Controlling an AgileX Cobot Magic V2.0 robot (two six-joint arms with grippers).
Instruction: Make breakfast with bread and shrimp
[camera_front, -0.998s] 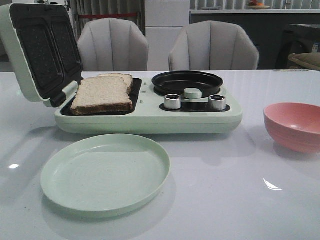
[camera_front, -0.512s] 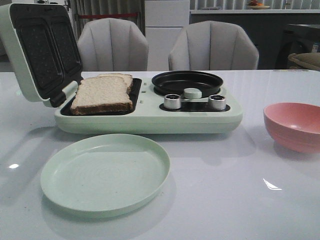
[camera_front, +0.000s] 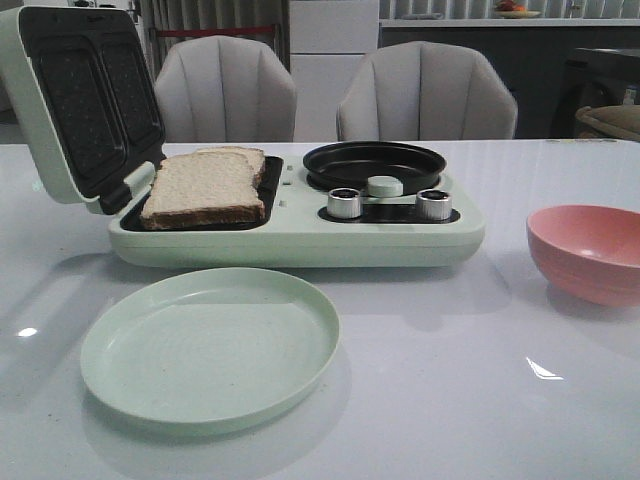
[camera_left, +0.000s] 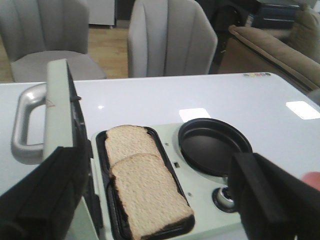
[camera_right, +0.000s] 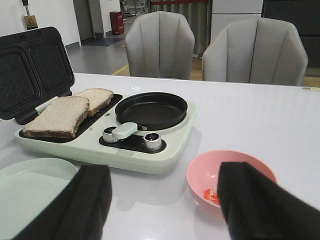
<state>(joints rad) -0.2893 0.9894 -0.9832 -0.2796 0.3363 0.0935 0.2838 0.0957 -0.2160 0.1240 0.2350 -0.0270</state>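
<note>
Both tools gape wide, empty; small shrimp (camera_right: 210, 194) in the pink bowl (camera_right: 200, 172) could slip the right tool (camera_right: 165, 200).

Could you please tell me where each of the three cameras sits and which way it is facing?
Front view: low at the table's near edge, facing forward over the green plate toward the breakfast maker and chairs; no arm shows.
Left wrist view: above the maker's open lid, looking down on the bread; dark fingers of the left claw frame the bottom.
Right wrist view: over the table's right side, facing the maker and pink bowl holding shrimp; the right claw is open.
All three show the bread and black pan.
</note>
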